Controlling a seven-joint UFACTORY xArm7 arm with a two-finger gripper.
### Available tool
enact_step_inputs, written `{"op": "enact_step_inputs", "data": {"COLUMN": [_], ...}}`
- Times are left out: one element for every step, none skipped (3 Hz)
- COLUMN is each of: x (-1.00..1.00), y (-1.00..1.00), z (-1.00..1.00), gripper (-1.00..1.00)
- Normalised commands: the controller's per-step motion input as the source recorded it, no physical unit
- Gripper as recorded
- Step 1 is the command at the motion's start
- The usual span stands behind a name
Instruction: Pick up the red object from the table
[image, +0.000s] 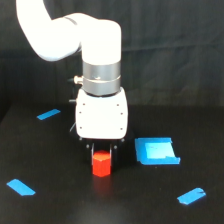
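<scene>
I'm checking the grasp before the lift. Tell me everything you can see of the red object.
The red object is a small, matte, red-orange block with a faceted, hexagon-like top, standing upright on the black table. It sits directly under the white gripper, its upper part between the dark fingers. Whether they touch it cannot be told. The blue square patch lies apart, toward the exterior view's right.

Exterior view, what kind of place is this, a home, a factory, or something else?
Probably a lab or robot test bench. A white arm's gripper stands over a red object on a bare black table, marked with blue tape strips and a blue square patch, against a black curtain.
</scene>
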Motion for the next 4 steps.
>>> {"op": "enact_step_inputs", "data": {"x": [-0.33, -0.3, -0.24, 0.11], "y": [0.0, 0.05, 0.03, 0.07], "z": [0.96, 1.0, 0.96, 0.99], "gripper": [-0.99, -1.0, -1.0, -1.0]}}
